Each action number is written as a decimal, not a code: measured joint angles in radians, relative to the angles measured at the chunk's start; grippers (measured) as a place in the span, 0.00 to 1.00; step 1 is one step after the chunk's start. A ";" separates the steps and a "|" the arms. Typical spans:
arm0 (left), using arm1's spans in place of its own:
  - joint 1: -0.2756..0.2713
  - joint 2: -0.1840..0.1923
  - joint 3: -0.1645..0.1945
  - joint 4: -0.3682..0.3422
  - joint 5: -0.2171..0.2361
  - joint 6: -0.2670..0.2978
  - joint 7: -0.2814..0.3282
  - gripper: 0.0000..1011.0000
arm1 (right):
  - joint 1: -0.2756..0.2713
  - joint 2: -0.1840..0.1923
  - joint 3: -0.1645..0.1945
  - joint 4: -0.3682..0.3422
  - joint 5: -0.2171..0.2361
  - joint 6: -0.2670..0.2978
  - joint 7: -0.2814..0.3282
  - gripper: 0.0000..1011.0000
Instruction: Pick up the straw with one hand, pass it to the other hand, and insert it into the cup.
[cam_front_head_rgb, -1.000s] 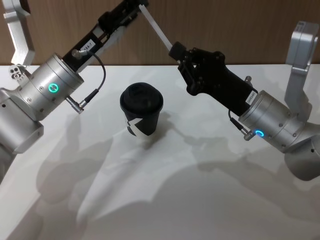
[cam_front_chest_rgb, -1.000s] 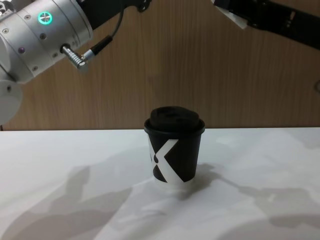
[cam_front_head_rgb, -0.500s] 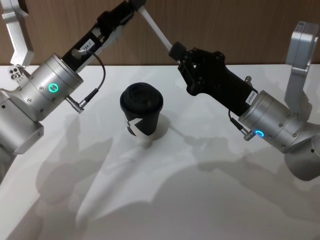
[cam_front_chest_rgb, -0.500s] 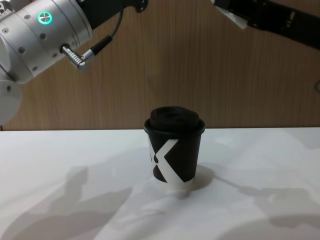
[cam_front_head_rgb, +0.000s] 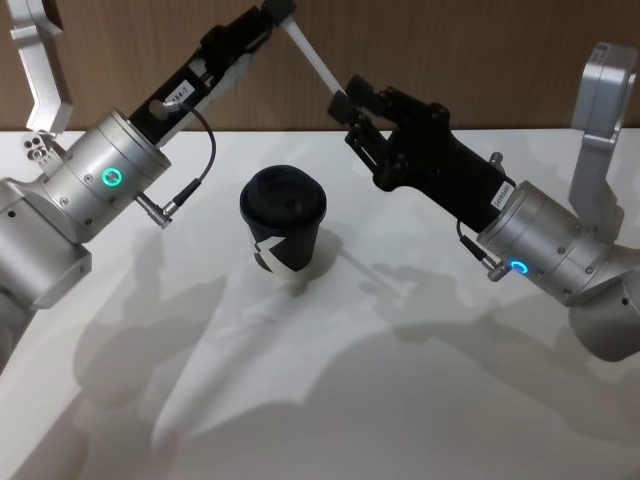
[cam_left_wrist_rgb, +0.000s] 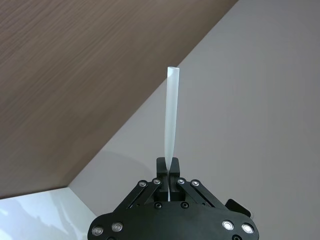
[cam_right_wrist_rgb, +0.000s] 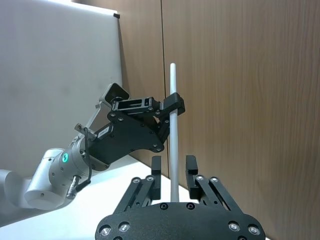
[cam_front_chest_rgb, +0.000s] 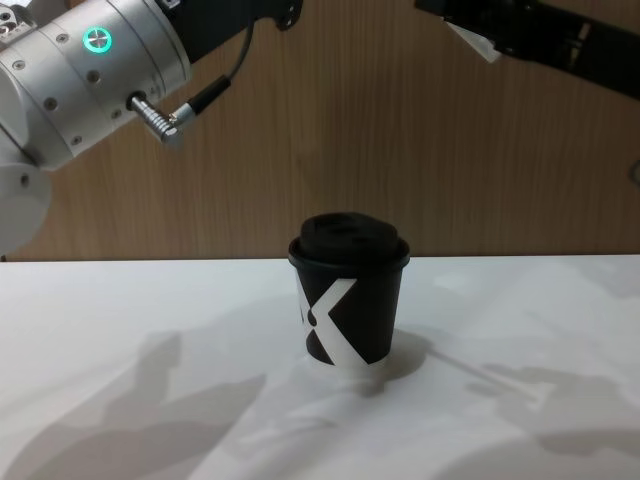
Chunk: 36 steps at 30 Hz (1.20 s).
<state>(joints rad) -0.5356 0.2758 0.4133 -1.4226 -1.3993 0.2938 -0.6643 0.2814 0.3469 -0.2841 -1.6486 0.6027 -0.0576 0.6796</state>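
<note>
The black cup (cam_front_head_rgb: 283, 225) with its lid and white mark stands upright on the white table (cam_front_head_rgb: 420, 400), also seen in the chest view (cam_front_chest_rgb: 349, 305). High above and behind it my left gripper (cam_front_head_rgb: 278, 12) is shut on one end of the white straw (cam_front_head_rgb: 312, 58). The straw slants down to my right gripper (cam_front_head_rgb: 350, 98). In the right wrist view the straw (cam_right_wrist_rgb: 173, 150) runs between the right gripper's (cam_right_wrist_rgb: 174, 161) spread fingers without touching them, and the left gripper (cam_right_wrist_rgb: 172, 107) clamps it higher up. The left wrist view has the straw (cam_left_wrist_rgb: 170, 120) pinched in the left gripper (cam_left_wrist_rgb: 169, 172).
A brown wood-panel wall (cam_front_head_rgb: 450, 60) stands behind the table. Both arms reach in above the cup from either side, with the silver left wrist (cam_front_chest_rgb: 90, 80) and the black right forearm (cam_front_chest_rgb: 540, 40) high in the chest view.
My right gripper has opened and let go of the straw's lower end. The left gripper still holds the upper end, and the cup has not moved.
</note>
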 joint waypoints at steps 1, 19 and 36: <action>-0.001 0.001 0.002 0.001 0.000 -0.002 0.001 0.02 | 0.000 0.000 0.000 0.000 0.000 0.000 0.000 0.29; -0.037 0.062 0.026 -0.025 0.093 -0.060 0.027 0.02 | 0.000 0.000 0.000 0.000 0.000 0.000 0.000 0.85; -0.069 0.159 0.065 -0.071 0.250 -0.140 0.047 0.02 | 0.000 0.000 0.000 0.000 0.000 0.000 0.000 0.99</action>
<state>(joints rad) -0.6047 0.4346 0.4787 -1.4938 -1.1492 0.1538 -0.6174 0.2814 0.3469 -0.2842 -1.6487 0.6027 -0.0576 0.6796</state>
